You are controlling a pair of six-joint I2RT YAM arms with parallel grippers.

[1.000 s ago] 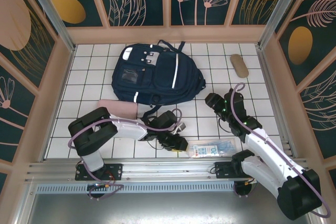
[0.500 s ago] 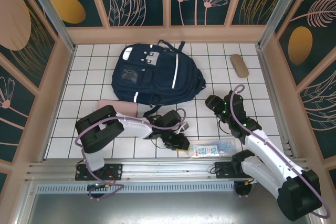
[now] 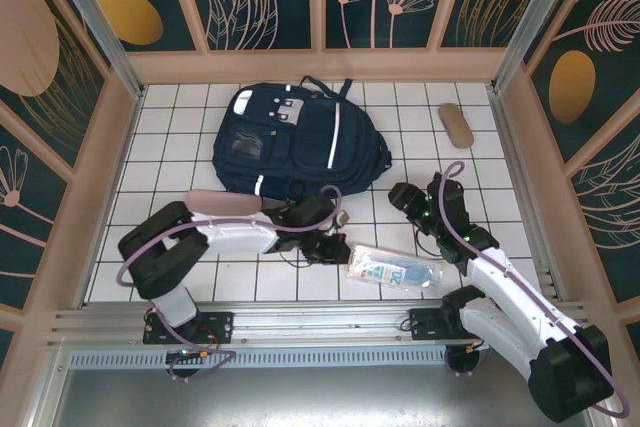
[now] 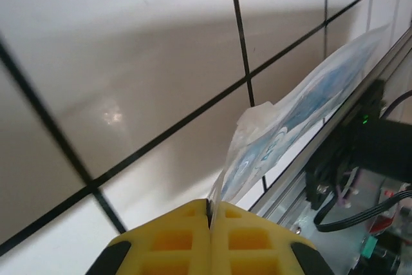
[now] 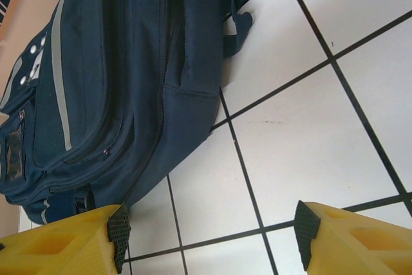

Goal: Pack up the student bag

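The student bag [image 3: 300, 142] is a large navy backpack with white stripes, lying flat at the back of the tiled table. Its lower side also shows in the right wrist view [image 5: 116, 75]. A clear plastic packet with blue print [image 3: 392, 270] lies near the front edge. My left gripper [image 3: 340, 245] is shut on the packet's left edge. In the left wrist view the yellow fingers [image 4: 210, 207] pinch the thin film of the packet [image 4: 290, 120]. My right gripper [image 3: 402, 192] stands open over bare tile just right of the bag, its pads [image 5: 209, 227] wide apart.
A pink flat pouch [image 3: 225, 203] lies just behind the left arm, beside the bag's front corner. A small tan oval case [image 3: 456, 125] rests at the back right. Wooden walls enclose the table and a metal rail [image 3: 300, 317] runs along the front.
The left gripper has closed on the packet's edge and moved toward the back of the table, dragging the packet away from the front rail and turning it. The right arm has barely moved.
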